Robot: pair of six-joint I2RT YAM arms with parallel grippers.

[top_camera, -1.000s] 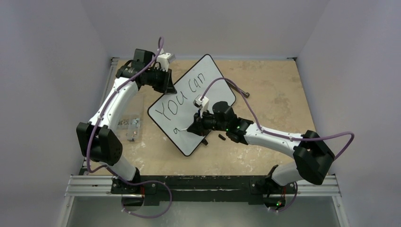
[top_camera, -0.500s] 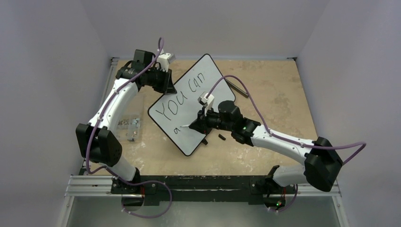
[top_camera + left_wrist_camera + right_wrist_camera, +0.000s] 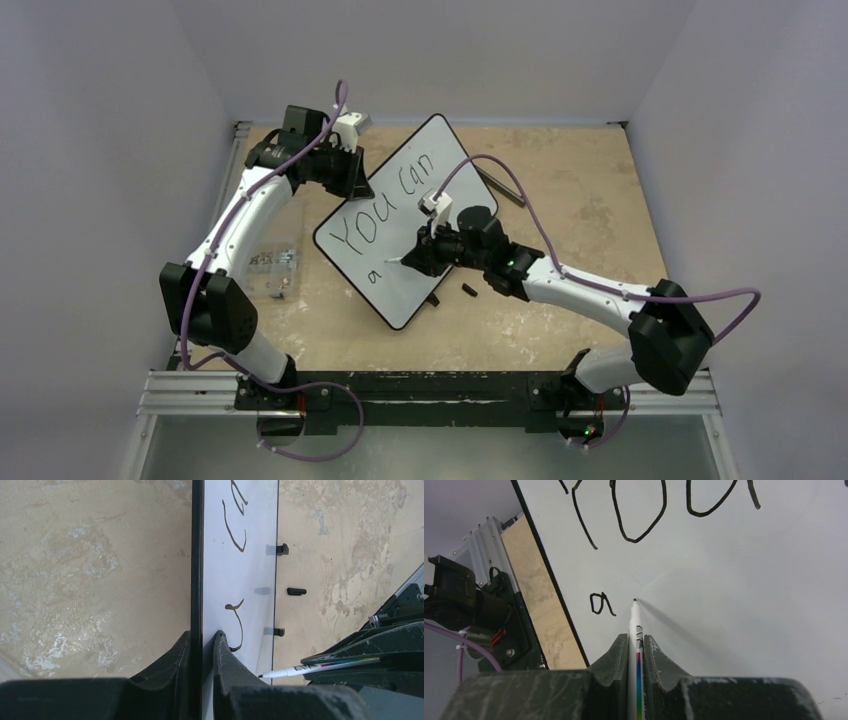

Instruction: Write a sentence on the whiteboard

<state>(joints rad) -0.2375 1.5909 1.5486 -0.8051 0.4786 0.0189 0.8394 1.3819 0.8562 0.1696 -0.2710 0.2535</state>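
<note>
Progress on the second line: marker [image 3: 634, 622] clenched between the fingers of the right gripper [image 3: 630, 642], tip shifted over the last second from close beside the letter "a" [image 3: 601, 604] to a bare patch just right of it and slightly farther back. No new stroke laid in that time. Same "You can" on top and the lone letter beneath, so the sentence [image 3: 362, 223] unchanged and well short of finished. Looks like a reposition between letters rather than a writing stroke. Shadow meeting the tip in the right wrist view, so either touching the surface or just off it; cannot tell which. Whiteboard [image 3: 400, 300] lying on the table [image 3: 600, 180] at a slant, a little left of centre, one corner pointing far and one near. Left gripper [image 3: 202, 639] pinched tight on the whiteboard at its far-left edge, black frame between the fingers, steadying it; no shift there across the second. Likely next: the start of another letter right of the "a", calling for light, even pressure and a firm left-hand hold against sliding. Small black cap-like piece [image 3: 468, 291] on the table just right of the board's near edge, apart from both arms.
</note>
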